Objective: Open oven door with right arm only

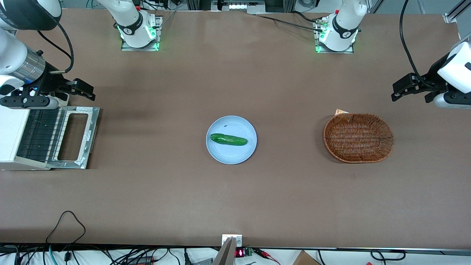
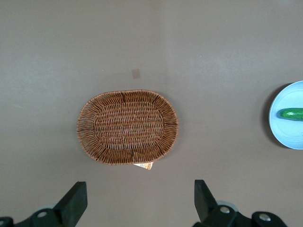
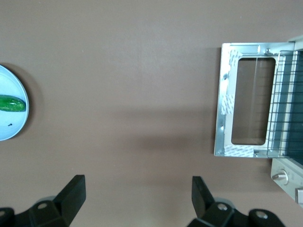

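The cream-white oven [image 1: 11, 136] stands at the working arm's end of the table. Its silver-framed door [image 1: 79, 137] lies folded down flat on the table, and the wire rack [image 1: 36, 134] shows inside. In the right wrist view the door [image 3: 227, 106] lies flat with brown table showing through its window, and a knob [image 3: 280, 176] shows beside it. My right arm [image 1: 22, 68] with its silver collar hangs above the oven's farther edge. Its gripper [image 1: 82, 89] is open and empty, farther from the front camera than the door. Its fingers [image 3: 75, 189] stand wide apart over bare table.
A light blue plate [image 1: 220, 154] with a green cucumber [image 1: 228, 139] sits mid-table. A brown wicker basket [image 1: 358, 137] lies toward the parked arm's end. Both also show in the left wrist view: the basket [image 2: 128, 126] and the plate [image 2: 279, 127].
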